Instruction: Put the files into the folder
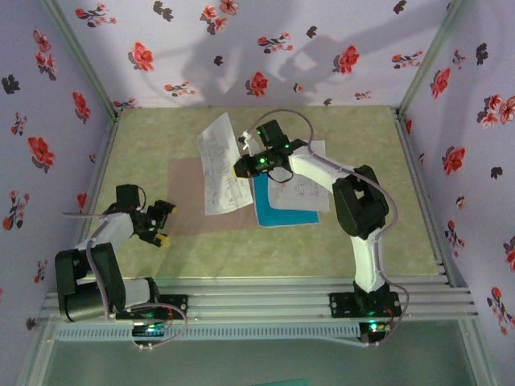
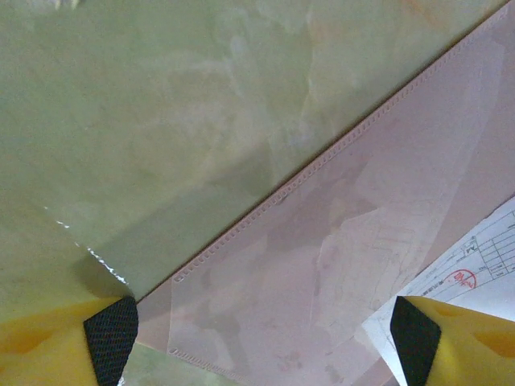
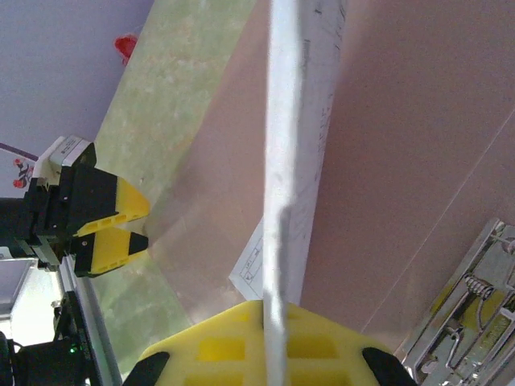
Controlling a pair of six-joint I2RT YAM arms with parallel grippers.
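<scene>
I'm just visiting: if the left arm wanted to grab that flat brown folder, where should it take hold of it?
The folder lies flat on the table, so only an edge can be pinched. I'd judge its near left corner best, approached low from the left: that corner is bare, and the left gripper sits beside it with jaws open.

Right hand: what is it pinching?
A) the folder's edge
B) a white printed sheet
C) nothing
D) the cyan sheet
B: in the right wrist view the right hand is shut on the white printed sheet, which runs edge-on between its yellow fingers. In the top view the cyan sheet lies flat.
</scene>
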